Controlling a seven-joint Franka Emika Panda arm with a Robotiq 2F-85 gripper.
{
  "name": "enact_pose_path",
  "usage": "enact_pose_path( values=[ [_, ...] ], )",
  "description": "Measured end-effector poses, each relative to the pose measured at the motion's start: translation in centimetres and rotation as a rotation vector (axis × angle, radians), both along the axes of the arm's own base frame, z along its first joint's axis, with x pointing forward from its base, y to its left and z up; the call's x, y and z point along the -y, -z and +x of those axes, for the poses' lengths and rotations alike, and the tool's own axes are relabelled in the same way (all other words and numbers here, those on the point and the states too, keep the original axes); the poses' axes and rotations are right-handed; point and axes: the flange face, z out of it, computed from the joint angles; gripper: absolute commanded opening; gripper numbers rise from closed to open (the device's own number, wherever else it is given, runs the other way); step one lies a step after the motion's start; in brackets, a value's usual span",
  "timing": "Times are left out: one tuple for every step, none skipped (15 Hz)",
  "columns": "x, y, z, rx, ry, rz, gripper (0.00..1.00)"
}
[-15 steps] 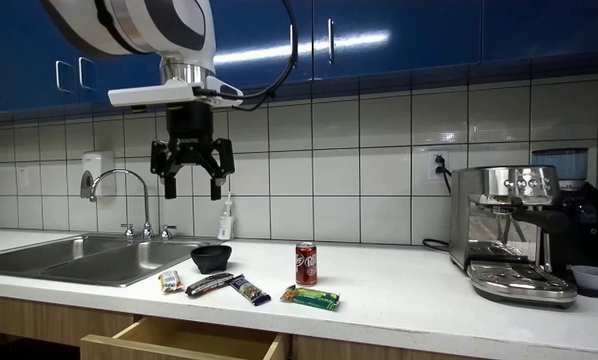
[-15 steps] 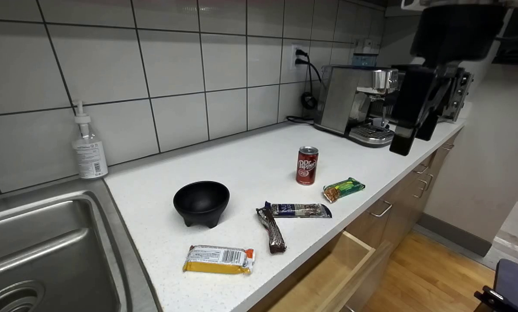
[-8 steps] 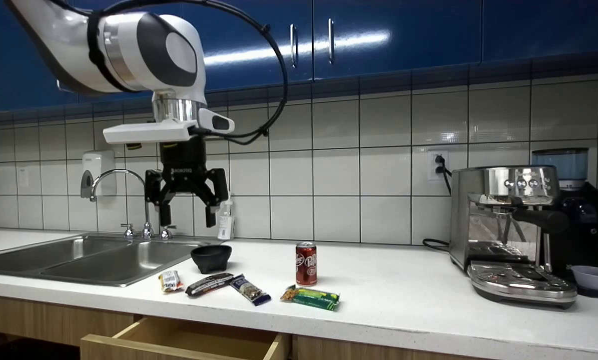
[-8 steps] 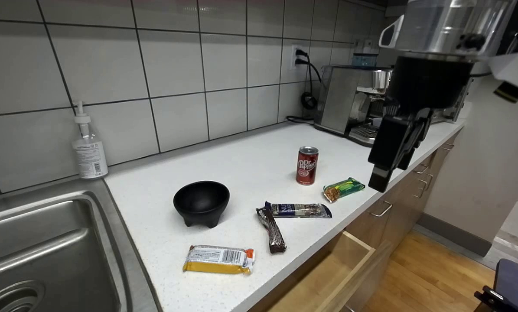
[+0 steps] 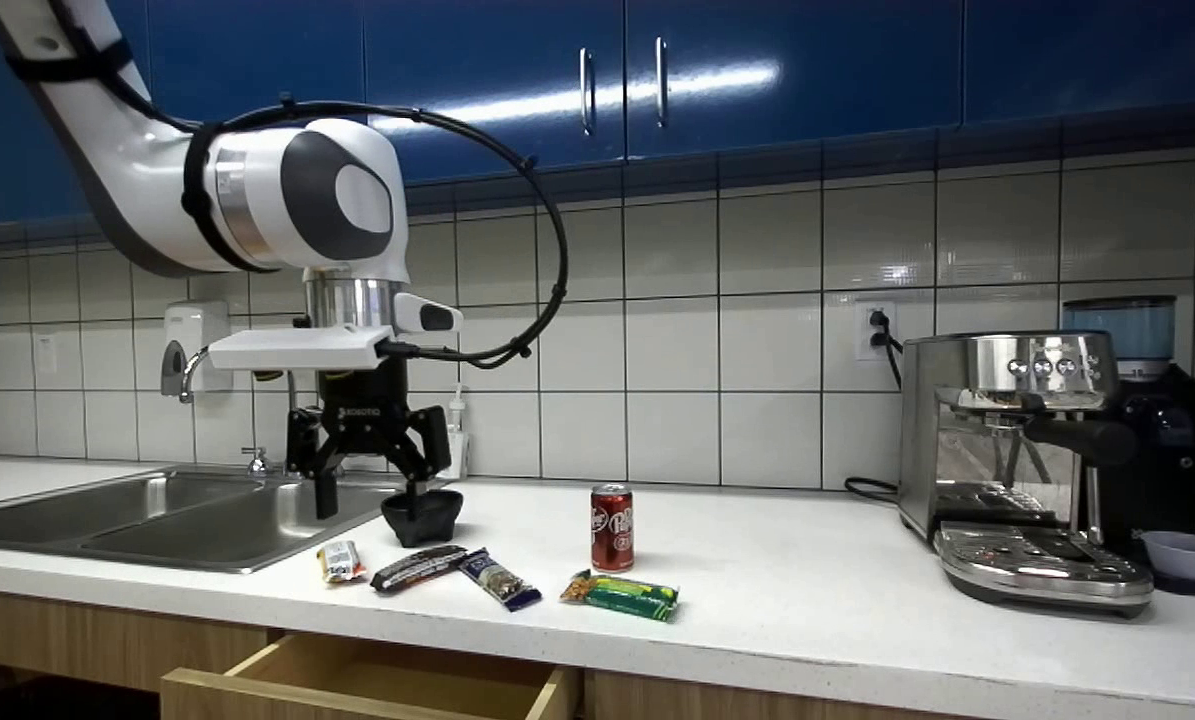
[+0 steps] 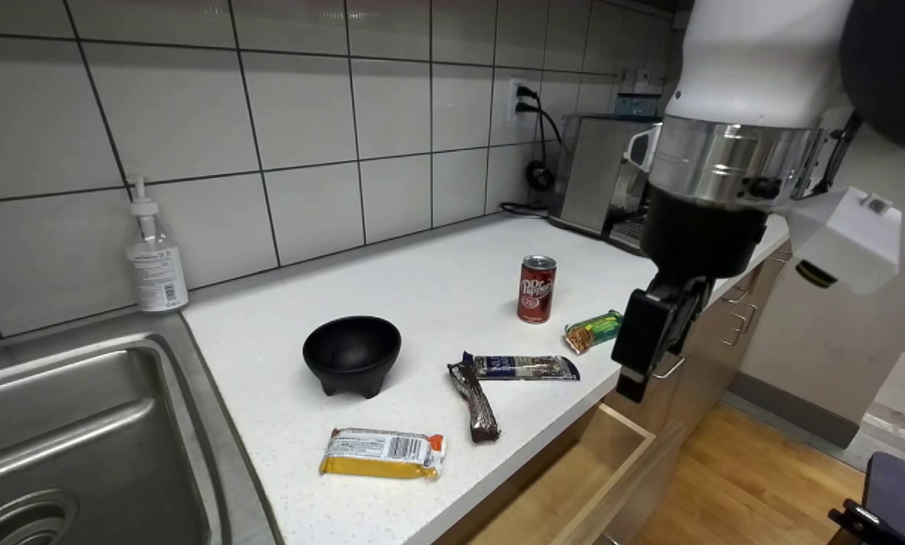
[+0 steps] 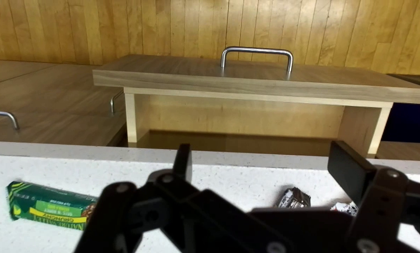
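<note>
Pulled-out, boxy pale-wood drawer (image 7: 245, 116) seems below the wide-spread, empty end effector (image 5: 370, 505); fingertips (image 7: 347, 167) should clear the speckled white bench (image 5: 807, 580).

Nature Valley Crunchy bar (image 7: 48, 205), wrist view: one end hidden behind gripper (image 7: 264, 160). Brown-wrapped bar (image 7: 294, 198), same view: partly concealed, lettering illegible. Sink (image 6: 81, 412), in an exterior view: cropped left and bottom. Open drawer (image 5: 397, 675), both exterior views: cropped below.

The red can (image 6: 536, 289) says "Dr Pepper," with a little "23" under it. The green wrapper (image 7: 51, 205) says "Nature Valley" and "Crunchy," upside down in the wrist view. The black gripper (image 5: 371, 505) says "Robotiq." The words on the pump bottle (image 6: 157, 276) are too tiny to read.
</note>
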Motion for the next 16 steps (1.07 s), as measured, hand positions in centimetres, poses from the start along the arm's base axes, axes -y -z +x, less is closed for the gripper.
enact_pose_path(
  values=[
    [-0.1, 0.7, 0.1, -0.007, 0.001, 0.000, 1.00],
    [-0.1, 1.4, 0.2, -0.015, 0.002, 0.000, 1.00],
    [-0.1, 2.0, 0.2, -0.021, 0.004, 0.000, 1.00],
    [-0.2, 2.7, 0.3, -0.028, 0.006, 0.001, 1.00],
    [-0.2, 3.3, 0.4, -0.034, 0.009, 0.001, 1.00],
    [-0.2, 3.9, 0.4, -0.039, 0.012, 0.002, 1.00],
    [-0.2, 4.6, 0.5, -0.043, 0.015, 0.003, 1.00],
    [-0.2, 5.2, 0.5, -0.048, 0.017, 0.003, 1.00],
    [-0.2, 5.8, 0.6, -0.050, 0.018, 0.003, 1.00],
    [-0.2, 6.4, 0.6, -0.052, 0.016, 0.003, 1.00],
    [-0.3, 7.0, 0.7, -0.055, 0.013, 0.002, 1.00],
    [-0.3, 7.6, 0.8, -0.055, 0.008, 0.000, 1.00],
    [-0.3, 8.1, 0.9, -0.057, 0.003, -0.002, 1.00],
    [-0.3, 8.7, 1.0, -0.058, -0.003, -0.006, 1.00],
    [-0.3, 9.3, 1.1, -0.060, -0.009, -0.010, 1.00],
    [-0.3, 9.8, 1.2, -0.062, -0.015, -0.015, 1.00]
  ],
)
